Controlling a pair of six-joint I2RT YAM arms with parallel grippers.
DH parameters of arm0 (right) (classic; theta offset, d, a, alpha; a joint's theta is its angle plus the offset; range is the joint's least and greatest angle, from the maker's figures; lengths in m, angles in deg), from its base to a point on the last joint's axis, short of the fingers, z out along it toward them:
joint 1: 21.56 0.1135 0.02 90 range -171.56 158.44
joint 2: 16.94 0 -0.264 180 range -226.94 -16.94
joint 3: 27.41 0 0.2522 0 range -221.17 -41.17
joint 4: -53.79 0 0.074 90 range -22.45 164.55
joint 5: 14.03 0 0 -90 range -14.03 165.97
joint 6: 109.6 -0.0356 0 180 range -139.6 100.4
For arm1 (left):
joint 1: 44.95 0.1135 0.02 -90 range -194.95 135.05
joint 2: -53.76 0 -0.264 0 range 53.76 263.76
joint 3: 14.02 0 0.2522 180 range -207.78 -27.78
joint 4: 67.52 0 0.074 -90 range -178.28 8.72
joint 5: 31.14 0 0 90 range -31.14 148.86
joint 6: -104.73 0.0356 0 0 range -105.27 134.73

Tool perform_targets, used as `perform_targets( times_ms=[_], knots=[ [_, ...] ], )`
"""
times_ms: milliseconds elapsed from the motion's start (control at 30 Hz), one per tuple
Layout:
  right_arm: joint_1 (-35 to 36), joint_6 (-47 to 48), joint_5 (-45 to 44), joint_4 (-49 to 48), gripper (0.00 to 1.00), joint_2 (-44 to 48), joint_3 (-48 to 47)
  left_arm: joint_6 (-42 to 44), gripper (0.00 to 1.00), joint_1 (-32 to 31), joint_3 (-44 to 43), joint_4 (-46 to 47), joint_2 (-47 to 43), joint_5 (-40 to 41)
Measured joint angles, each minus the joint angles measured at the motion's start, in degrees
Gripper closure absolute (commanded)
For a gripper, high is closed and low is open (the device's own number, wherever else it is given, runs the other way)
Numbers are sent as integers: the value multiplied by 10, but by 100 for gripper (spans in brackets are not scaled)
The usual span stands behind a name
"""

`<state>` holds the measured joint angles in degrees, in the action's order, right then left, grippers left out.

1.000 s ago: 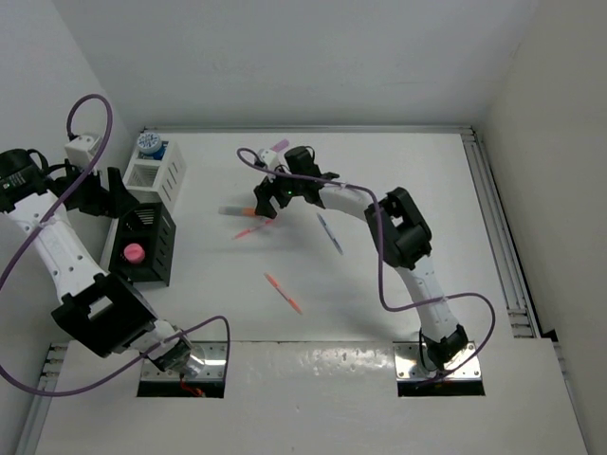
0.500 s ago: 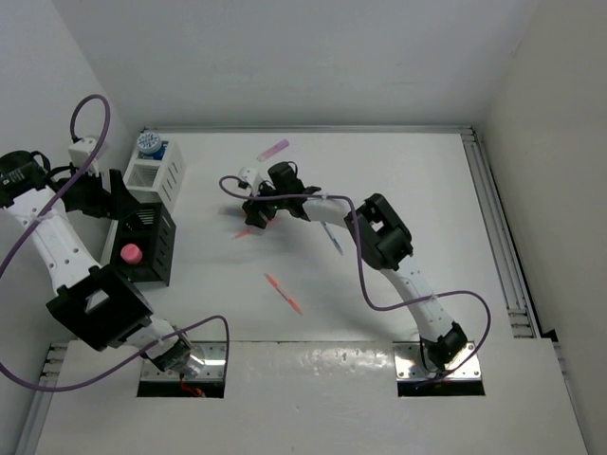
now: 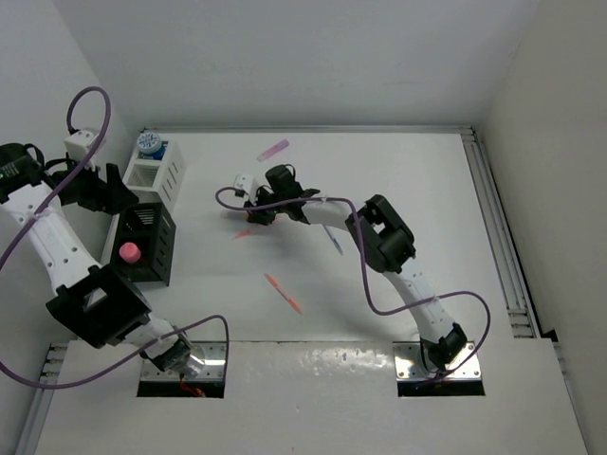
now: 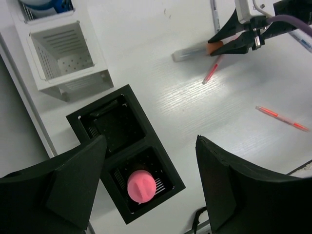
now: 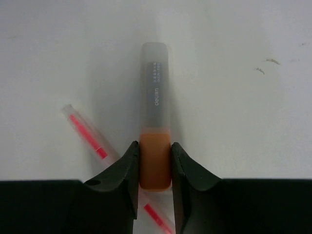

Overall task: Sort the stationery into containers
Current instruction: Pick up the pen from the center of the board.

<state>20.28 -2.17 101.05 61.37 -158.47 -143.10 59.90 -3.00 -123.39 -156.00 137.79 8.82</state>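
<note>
From above, we see the right gripper (image 3: pixel 256 212) low at mid-worktop (image 3: pixel 408 171), open room all round, with the black organiser (image 3: pixel 163 251) and white organiser (image 3: pixel 171 175) well to its left, nearer the left gripper (image 3: pixel 102 190). The left wrist view shows that one's fingers spread and empty above the black organiser. In the right wrist view the fingers (image 5: pixel 127 168) clamp the orange highlighter (image 5: pixel 155 107) across its body, its long axis running straight away from them, a pink pen (image 5: pixel 87 131) slanting beneath.
</note>
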Motion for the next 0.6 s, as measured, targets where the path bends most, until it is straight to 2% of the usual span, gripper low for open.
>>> perform_targets(
  times_ms=[133, 233, 433, 500, 600],
  knots=[
    [0, -17, 3, 26, 100, 54, 31, 12, 22, 0, 3, 8, -28, -26],
    [0, -36, 6, 35, 100, 135, 71, 4, 23, 0, 8, 19, -56, -60],
    [-5, -87, 30, 42, 100, 327, 136, -12, 23, -7, 92, 12, -107, -190],
    [-8, -111, 41, 56, 100, 379, 144, -15, 23, -28, 115, 17, -120, -207],
    [-9, -158, 56, 86, 100, 440, 162, -17, 23, -94, 137, 61, -161, -200]
  ],
)
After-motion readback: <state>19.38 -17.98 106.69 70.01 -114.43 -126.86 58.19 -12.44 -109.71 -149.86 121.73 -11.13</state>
